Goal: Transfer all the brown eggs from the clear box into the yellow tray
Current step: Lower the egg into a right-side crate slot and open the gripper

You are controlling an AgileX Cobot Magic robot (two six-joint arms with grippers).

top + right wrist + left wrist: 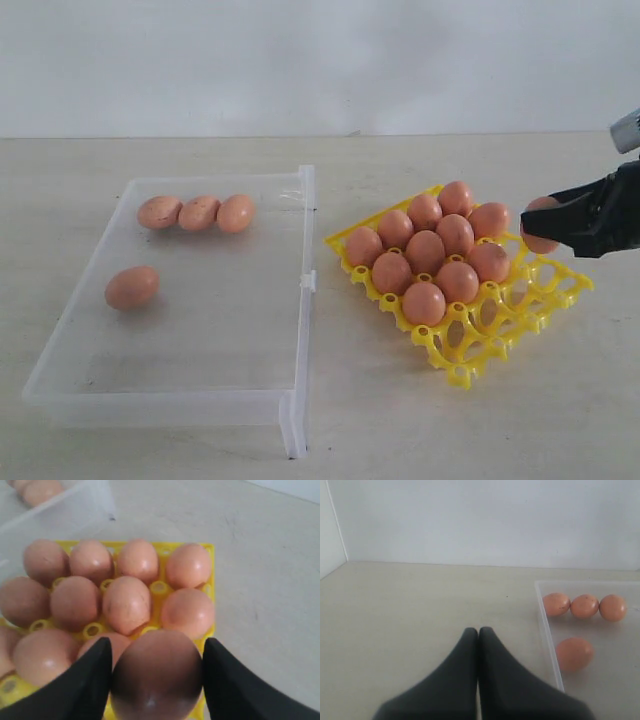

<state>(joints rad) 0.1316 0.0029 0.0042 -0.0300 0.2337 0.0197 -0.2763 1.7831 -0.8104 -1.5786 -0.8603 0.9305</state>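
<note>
Several brown eggs [426, 252] fill the left part of the yellow tray [520, 305]. My right gripper [535, 225] hangs above the tray's far right edge, shut on a brown egg [157, 675]; the fingers [95, 672] press both its sides. In the clear box [200, 395], three eggs [199, 213] lie in a row at the far end and one egg [132, 287] lies alone on the left. My left gripper [479, 632] is shut on nothing, over bare table beside the box [547, 635]; it does not show in the exterior view.
The yellow tray's near right cups [545, 290] hold nothing. A pale wall [320, 60] stands behind the table. Bare tabletop [400, 420] lies in front of the box and tray.
</note>
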